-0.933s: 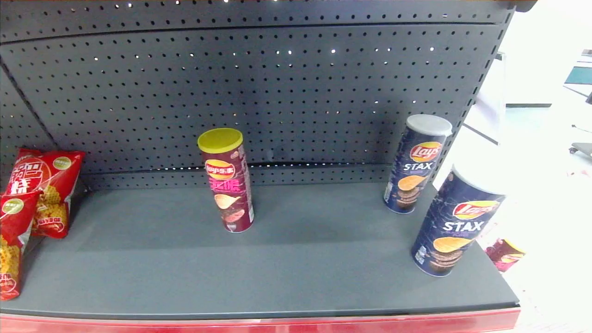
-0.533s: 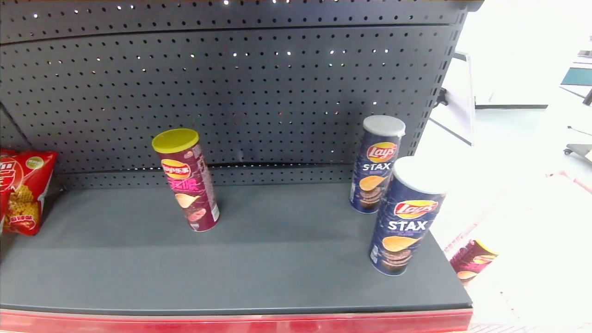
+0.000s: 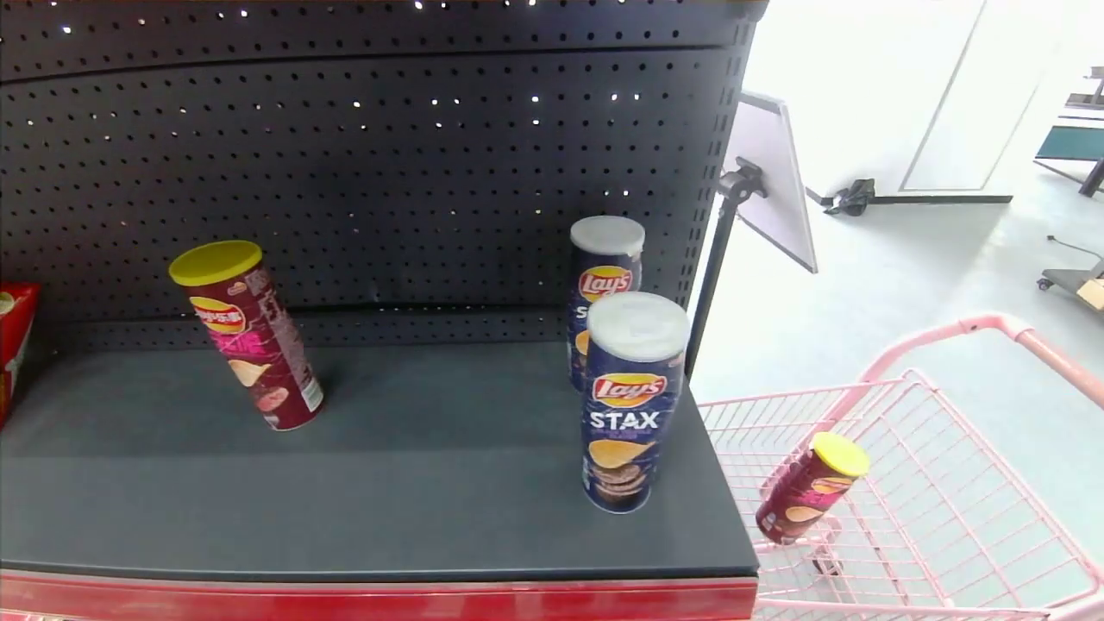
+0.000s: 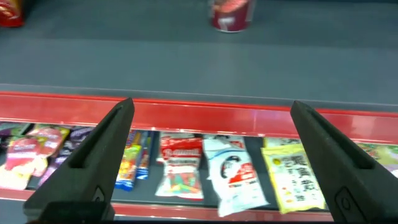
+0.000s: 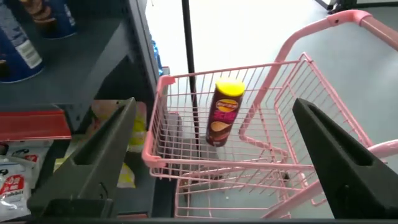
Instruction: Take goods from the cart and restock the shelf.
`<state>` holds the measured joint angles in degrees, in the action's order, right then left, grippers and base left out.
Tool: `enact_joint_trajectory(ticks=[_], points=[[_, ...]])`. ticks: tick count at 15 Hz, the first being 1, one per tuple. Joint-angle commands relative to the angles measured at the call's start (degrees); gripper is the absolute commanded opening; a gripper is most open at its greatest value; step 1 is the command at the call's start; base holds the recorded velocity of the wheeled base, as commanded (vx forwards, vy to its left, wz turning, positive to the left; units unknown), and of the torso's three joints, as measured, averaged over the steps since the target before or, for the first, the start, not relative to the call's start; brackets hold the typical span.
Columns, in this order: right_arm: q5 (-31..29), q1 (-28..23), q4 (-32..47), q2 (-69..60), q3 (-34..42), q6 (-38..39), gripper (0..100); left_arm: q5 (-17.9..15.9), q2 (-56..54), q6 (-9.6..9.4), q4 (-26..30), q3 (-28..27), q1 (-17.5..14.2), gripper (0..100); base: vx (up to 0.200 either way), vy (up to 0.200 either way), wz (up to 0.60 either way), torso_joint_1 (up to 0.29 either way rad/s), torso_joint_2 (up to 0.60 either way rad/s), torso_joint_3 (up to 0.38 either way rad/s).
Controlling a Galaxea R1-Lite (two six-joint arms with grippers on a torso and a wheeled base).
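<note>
On the shelf (image 3: 388,483), the near blue can (image 3: 634,414) at the right bears a round logo over a white word in capitals. The far blue can (image 3: 605,259) repeats the logo. The maroon can (image 3: 250,336) on the left has pink characters.

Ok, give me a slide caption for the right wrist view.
Open right tool facing a pink cart that holds one yellow-lidded can, beside the shelf.
</note>
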<state>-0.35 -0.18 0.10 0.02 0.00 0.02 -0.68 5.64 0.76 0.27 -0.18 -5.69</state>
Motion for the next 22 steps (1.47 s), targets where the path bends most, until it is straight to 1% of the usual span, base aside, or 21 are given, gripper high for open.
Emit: enact_joint_trajectory(ticks=[1,10,22], points=[[0.00,0.01,-0.01,-0.02,0.00,-0.02,100,-0.02,0.07,0.04,0.00,0.01,-0.02,100,0.000,-0.200,0.00,-0.002,0.00,-0.002],[0.00,0.01,-0.01,-0.02,0.00,-0.02,100,-0.02,0.07,0.04,0.00,0.01,-0.02,100,0.000,-0.200,0.00,0.002,0.00,0.003],[0.00,0.01,-0.01,-0.02,0.00,-0.02,100,-0.02,0.07,-0.05,0.00,0.01,-0.02,100,0.000,0.000,0.00,0.000,0.00,0.000]])
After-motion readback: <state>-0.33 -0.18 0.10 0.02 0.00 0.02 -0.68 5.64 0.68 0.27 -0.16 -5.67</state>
